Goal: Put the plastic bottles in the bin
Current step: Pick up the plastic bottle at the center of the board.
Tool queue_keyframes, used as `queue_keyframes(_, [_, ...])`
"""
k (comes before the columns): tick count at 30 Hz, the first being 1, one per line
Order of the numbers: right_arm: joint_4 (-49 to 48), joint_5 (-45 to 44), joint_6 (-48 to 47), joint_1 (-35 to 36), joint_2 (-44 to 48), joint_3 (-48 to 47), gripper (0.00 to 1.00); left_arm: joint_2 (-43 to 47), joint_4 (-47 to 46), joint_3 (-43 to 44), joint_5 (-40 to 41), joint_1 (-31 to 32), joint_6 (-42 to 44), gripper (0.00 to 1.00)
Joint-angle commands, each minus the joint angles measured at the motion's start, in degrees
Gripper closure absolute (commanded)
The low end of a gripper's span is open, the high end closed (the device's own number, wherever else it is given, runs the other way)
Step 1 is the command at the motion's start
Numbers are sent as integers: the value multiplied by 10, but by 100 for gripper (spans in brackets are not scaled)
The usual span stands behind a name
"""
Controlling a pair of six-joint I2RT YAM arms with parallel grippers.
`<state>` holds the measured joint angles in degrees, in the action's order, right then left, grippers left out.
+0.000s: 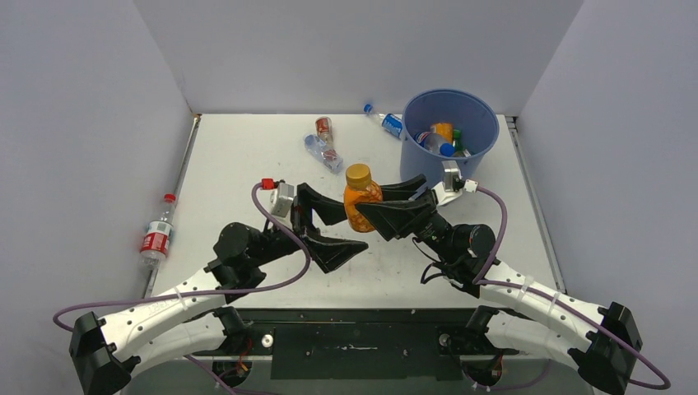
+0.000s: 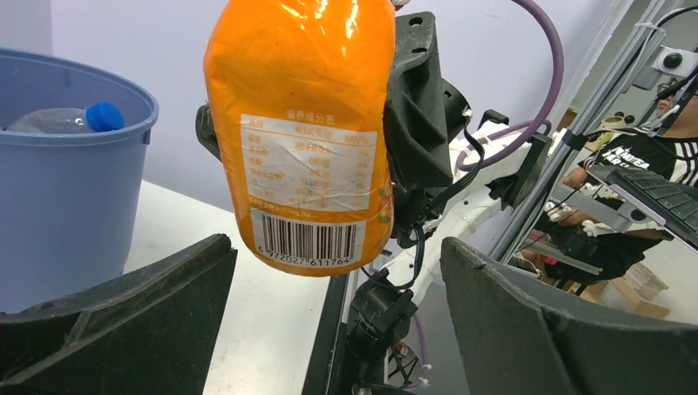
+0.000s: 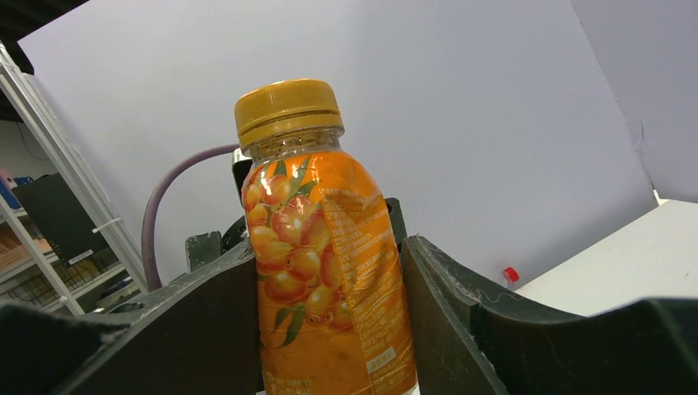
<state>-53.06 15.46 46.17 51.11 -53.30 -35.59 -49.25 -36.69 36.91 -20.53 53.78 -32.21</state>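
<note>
Receiving bin [image 1: 416, 156]: we find the blue bucket upright at the back right of the table [image 1: 247, 173], its mouth facing up so bottles can simply be dropped in. Several bottles already lie inside.
Right gripper [image 1: 372, 204]: its two fingers are pressed onto the orange juice bottle [image 1: 360, 202] from either side. They carry it clear of the table, just in front of the bin and to its left.
Left gripper [image 1: 350, 228]: its jaws are spread wide, flanking the bottle's lower end without touching it. We cannot tell whether it is there to take the bottle over, to steady it, or is merely close by.
Orange juice bottle: it is gripped around the body, roughly upright, which leaves the yellow cap [image 1: 358, 174] free. We cannot tell whether the right arm is to pass it to the left gripper before it lets go.
Loose bottles: a red-labelled bottle [image 1: 155, 236] lies at the table's left edge. A second red-labelled bottle [image 1: 323, 130] and a clear crushed bottle [image 1: 325, 153] lie at the middle back. A blue-labelled bottle [image 1: 385, 122] lies just beside the bin. We judge all four are left to collect.
</note>
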Motion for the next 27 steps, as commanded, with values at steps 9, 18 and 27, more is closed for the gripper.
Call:
queue_keyframes(9, [-33, 21, 8, 6, -3, -1, 60, 43, -11, 22, 51, -2, 36, 4])
queue_keyframes(18, [-48, 26, 18, 10, -22, -5, 60, 6, -6, 48, 16, -1, 31, 18])
queue_keyframes(27, [-43, 25, 10, 13, -19, -10, 59, -9, -12, 54, -5, -1, 33, 63])
